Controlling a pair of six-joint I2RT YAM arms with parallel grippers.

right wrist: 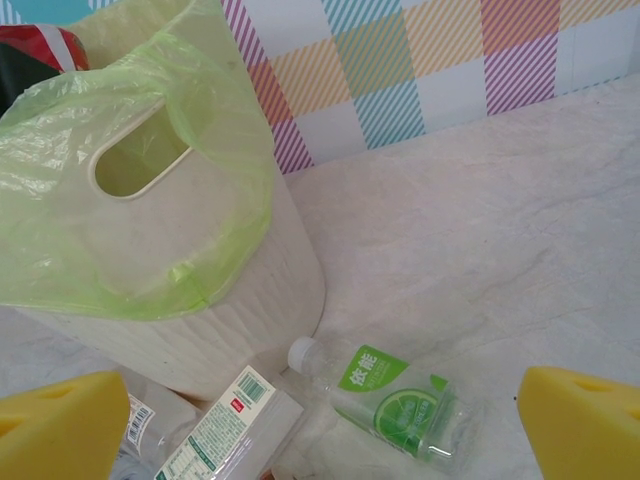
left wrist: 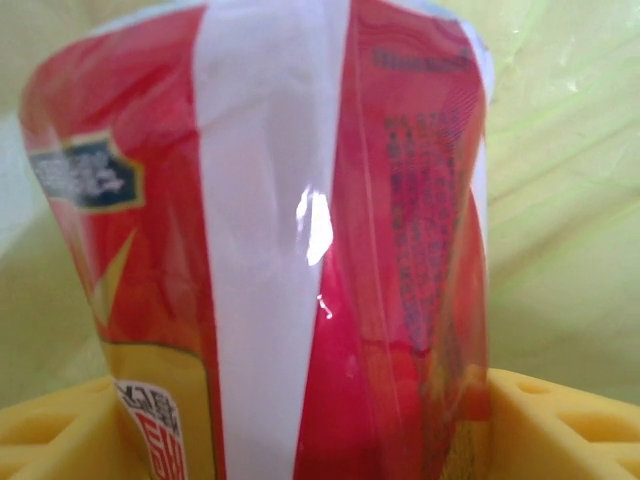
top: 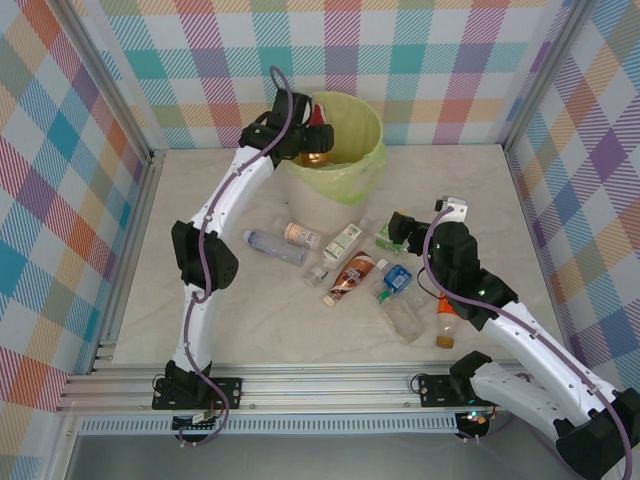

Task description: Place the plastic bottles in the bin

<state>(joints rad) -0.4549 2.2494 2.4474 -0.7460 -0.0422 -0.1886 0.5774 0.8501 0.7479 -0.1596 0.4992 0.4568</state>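
Bin [right wrist: 255,320] is matt beige plastic with a fine ribbed texture, lined with a thin, glossy, see-through yellow-green plastic bag [right wrist: 60,200], all crinkled. Red-labelled bottle [left wrist: 300,250] wears shiny shrink film catching glare; green-labelled bottle [right wrist: 390,400] is clear smooth plastic. Table top [right wrist: 480,230] looks matt, pale, marble-patterned, slightly wrinkled; frame rails [top: 300,385] are brushed metal.

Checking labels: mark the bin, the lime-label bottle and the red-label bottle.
bin [right wrist: 240,320], right wrist view, beige side wall.
lime-label bottle [right wrist: 395,405], right wrist view, green label.
red-label bottle [left wrist: 400,250], left wrist view, red label.
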